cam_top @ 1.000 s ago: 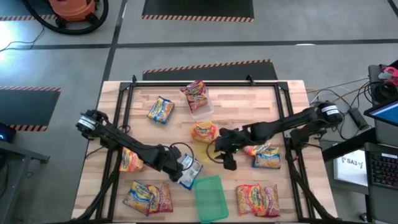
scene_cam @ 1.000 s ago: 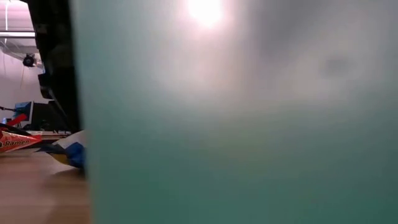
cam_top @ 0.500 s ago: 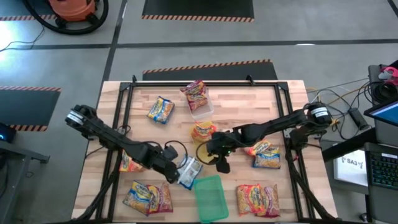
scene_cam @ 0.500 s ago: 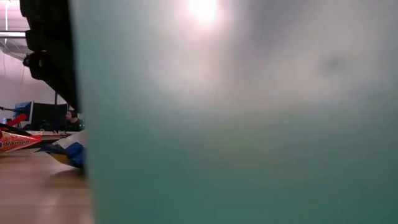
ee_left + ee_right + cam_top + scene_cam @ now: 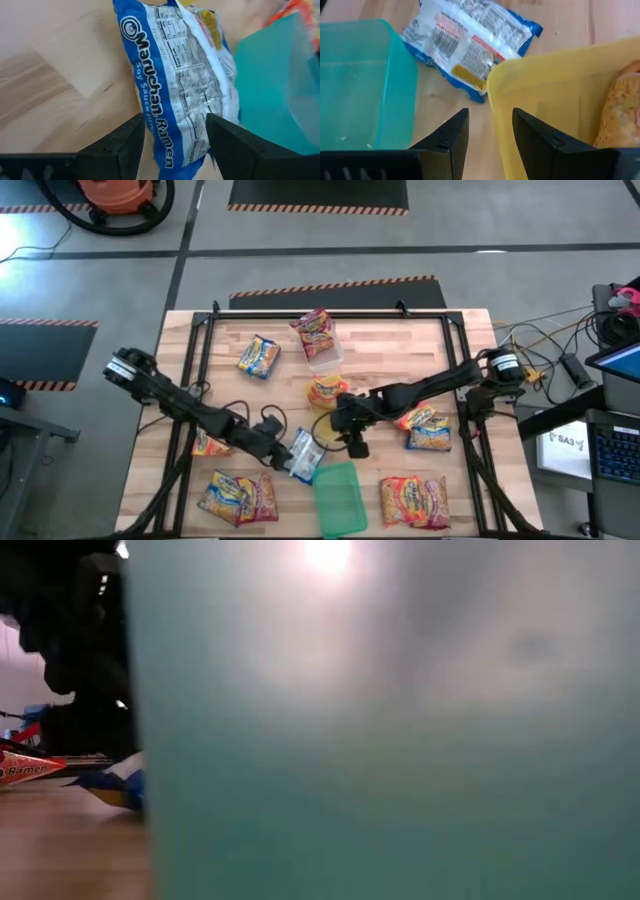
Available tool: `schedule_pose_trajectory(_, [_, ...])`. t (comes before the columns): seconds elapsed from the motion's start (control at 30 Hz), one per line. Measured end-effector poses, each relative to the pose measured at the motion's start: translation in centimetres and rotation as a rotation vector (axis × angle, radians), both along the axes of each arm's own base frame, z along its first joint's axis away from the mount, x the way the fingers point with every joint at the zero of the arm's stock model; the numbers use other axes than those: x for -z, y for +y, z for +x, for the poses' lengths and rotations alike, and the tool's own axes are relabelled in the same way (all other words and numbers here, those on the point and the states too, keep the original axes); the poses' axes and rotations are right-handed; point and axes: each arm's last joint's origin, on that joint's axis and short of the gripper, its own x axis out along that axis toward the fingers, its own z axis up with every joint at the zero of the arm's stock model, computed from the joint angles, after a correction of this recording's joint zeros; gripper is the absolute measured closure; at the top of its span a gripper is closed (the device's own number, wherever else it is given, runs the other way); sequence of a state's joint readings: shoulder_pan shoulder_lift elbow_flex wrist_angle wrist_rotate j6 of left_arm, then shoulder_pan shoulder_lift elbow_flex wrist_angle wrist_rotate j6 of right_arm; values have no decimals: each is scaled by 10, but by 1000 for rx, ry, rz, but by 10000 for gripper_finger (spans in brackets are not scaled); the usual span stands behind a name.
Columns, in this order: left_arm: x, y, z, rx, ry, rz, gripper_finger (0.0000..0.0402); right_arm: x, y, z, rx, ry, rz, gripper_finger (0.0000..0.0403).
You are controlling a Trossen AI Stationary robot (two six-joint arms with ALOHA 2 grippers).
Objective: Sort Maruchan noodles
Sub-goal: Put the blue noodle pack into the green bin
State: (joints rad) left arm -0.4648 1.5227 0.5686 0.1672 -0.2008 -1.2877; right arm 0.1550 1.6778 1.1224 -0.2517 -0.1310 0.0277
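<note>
Here, we list two grippers at the middle of the wooden table (image 5: pixel 400 345).
We record the left gripper (image 5: pixel 174 131) parted around the end of a blue-and-white crinkly Maruchan ramen packet (image 5: pixel 176 80), lying flat just beside the green plastic tray (image 5: pixel 338 498). We record the right gripper (image 5: pixel 490 131) released, empty, fingers either side of the yellow plastic tray's (image 5: pixel 560 100) wall. Other ramen packets (image 5: pixel 415 500) lie scattered about the table.

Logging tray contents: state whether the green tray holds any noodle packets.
Empty. The green tray shows only bare floor inside; the blue packet lies on the table beside it.
</note>
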Motion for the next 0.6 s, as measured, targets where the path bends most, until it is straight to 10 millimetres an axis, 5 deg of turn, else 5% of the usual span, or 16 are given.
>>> schedule_pose_trajectory(0.27, [17, 9, -15, -53, -88, -61, 208, 11, 1, 10, -57, 15, -49, 266])
schedule_pose_trajectory(0.6, [14, 6, -7, -67, -170, -79, 208, 6, 4, 14, -77, -17, -57, 269])
